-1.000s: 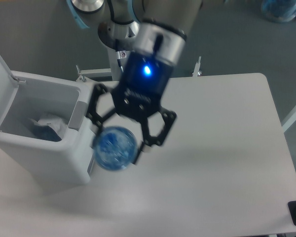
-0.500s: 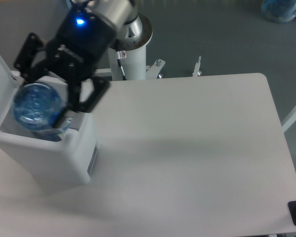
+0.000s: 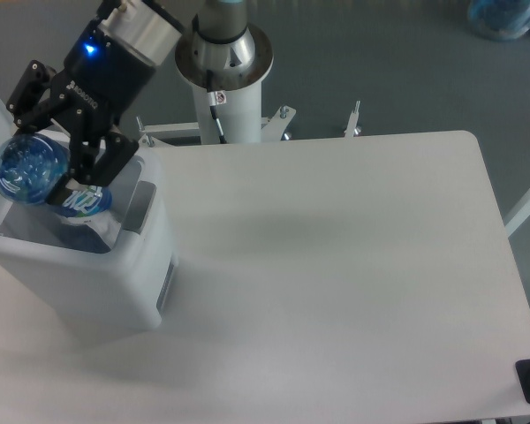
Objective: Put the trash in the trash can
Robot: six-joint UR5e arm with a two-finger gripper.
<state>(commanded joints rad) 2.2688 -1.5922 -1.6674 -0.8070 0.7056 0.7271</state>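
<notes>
The black gripper [image 3: 49,159] is clenching the clear, rounded bottle [image 3: 31,172] between its fingers. It is hanging over the smooth, pale, boxy trash can [image 3: 115,283].

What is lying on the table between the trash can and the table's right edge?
Nothing: in the camera view the table is bare from the trash can to its right edge. The bottle hangs in the pincer over the bin.
</notes>
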